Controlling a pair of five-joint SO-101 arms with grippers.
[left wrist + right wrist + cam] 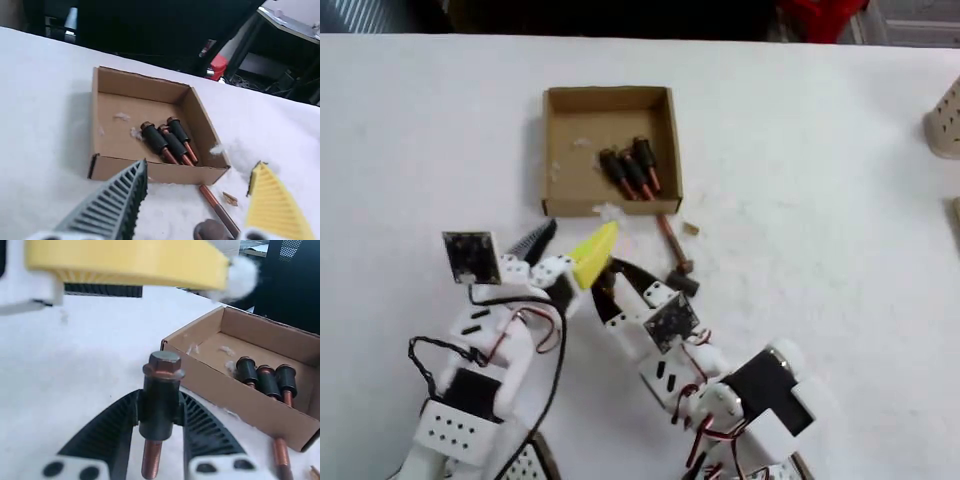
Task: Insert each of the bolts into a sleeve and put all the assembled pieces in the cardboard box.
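The right claw [160,396] is clamped across the black sleeve of a sleeved bolt [159,420], close to the front wall of the cardboard box [608,93], where three assembled pieces [630,170] already lie. The left claw [201,170] gapes wide and empty beside it. One bare bolt [669,240] lies on the worktop [820,150] just outside the box. The piece looks small, rigid and dense, its metal shank likely slick, so the sleeve seems the surest place to hold.
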